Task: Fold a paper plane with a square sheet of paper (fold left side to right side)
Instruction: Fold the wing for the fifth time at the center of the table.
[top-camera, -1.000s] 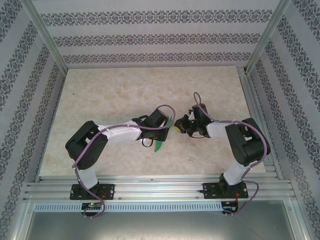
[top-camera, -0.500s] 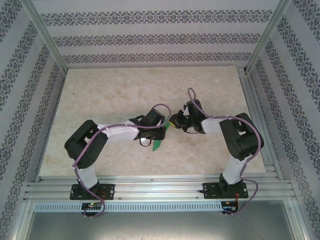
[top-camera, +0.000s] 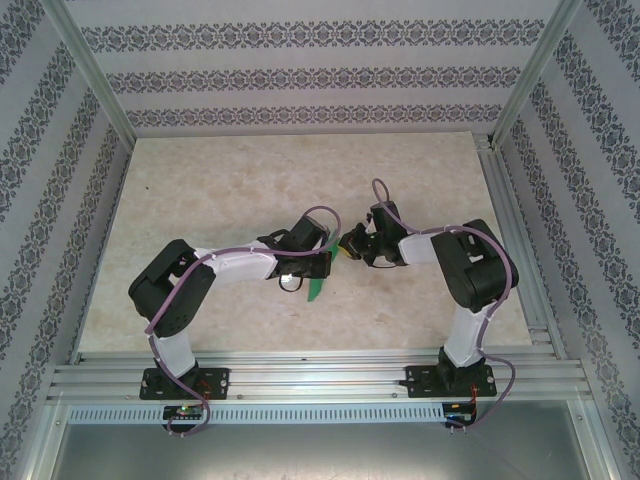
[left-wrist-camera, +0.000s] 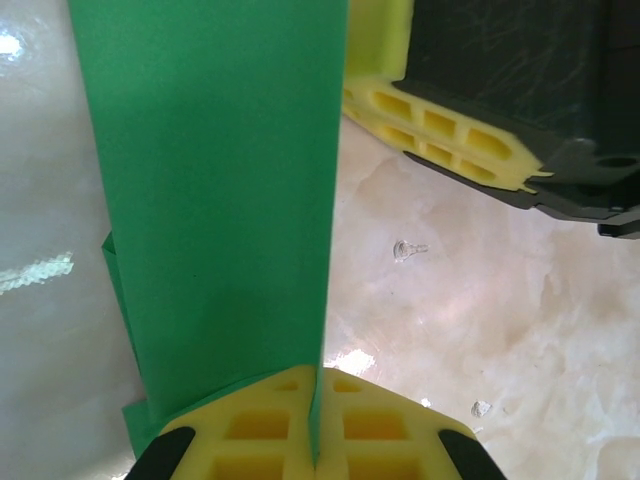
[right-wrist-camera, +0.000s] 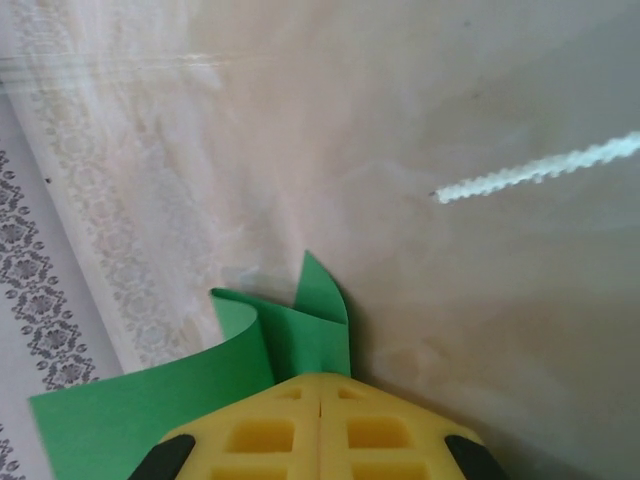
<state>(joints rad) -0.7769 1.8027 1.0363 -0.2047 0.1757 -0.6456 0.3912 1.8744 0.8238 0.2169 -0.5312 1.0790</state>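
Note:
The square sheet of paper (left-wrist-camera: 220, 200) is bright green and folded into a long, narrow creased shape held up off the table. My left gripper (left-wrist-camera: 317, 378) is shut on its lower edge, and the paper stands up between the yellow fingertips. My right gripper (right-wrist-camera: 320, 380) is shut on another part of the paper (right-wrist-camera: 300, 325), where a pointed flap and a curled strip stick out. In the top view the two grippers meet at mid-table, left gripper (top-camera: 326, 258) and right gripper (top-camera: 349, 245), with the paper (top-camera: 316, 288) hanging below the left one.
The marble-patterned table (top-camera: 230, 180) stretches out behind and to the left of the arms. Aluminium frame rails (top-camera: 510, 230) run along the right and near edges. Patterned walls close in the workspace. My right gripper's yellow fingers (left-wrist-camera: 440, 130) are at the paper's right edge in the left wrist view.
The right arm has drawn in and shifted left and slightly back, bringing its gripper closer to the left one. The left wrist moved a little left. Both stay shut on the paper.

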